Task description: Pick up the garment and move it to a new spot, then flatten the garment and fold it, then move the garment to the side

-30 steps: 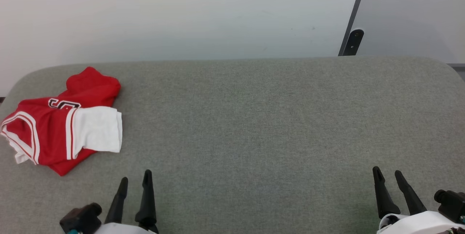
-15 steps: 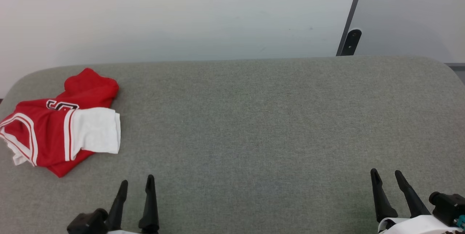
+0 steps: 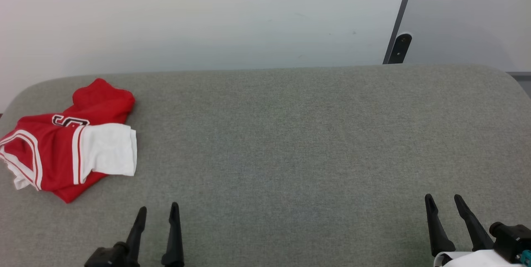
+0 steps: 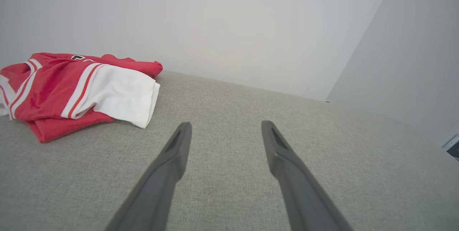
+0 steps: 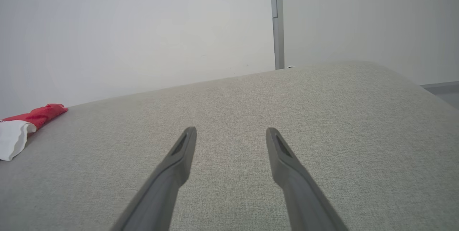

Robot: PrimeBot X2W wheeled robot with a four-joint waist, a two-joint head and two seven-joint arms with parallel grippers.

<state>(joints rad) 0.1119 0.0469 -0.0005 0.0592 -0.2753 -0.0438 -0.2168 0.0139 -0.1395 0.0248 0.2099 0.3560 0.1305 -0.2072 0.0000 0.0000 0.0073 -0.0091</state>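
Currently garment (image 3: 54, 155) lies crumpled by desk (image 3: 290, 142) left edge; likely soft, light; advise pinching sleeve (image 3: 108, 155). Both jaws open, empty.

Garment (image 3: 58, 155): red jersey-style shirt with a white short sleeve, white-and-red striped trim and black white-outlined lettering, the lettering partly lost in a fold. It lies crumpled and loosely doubled over itself on the grey fabric bench (image 3: 290, 134), white sleeve on top pointing toward the bench's middle, a red lump bunched toward the far edge. It's by the left edge, nearer the far-left corner than the near edge.
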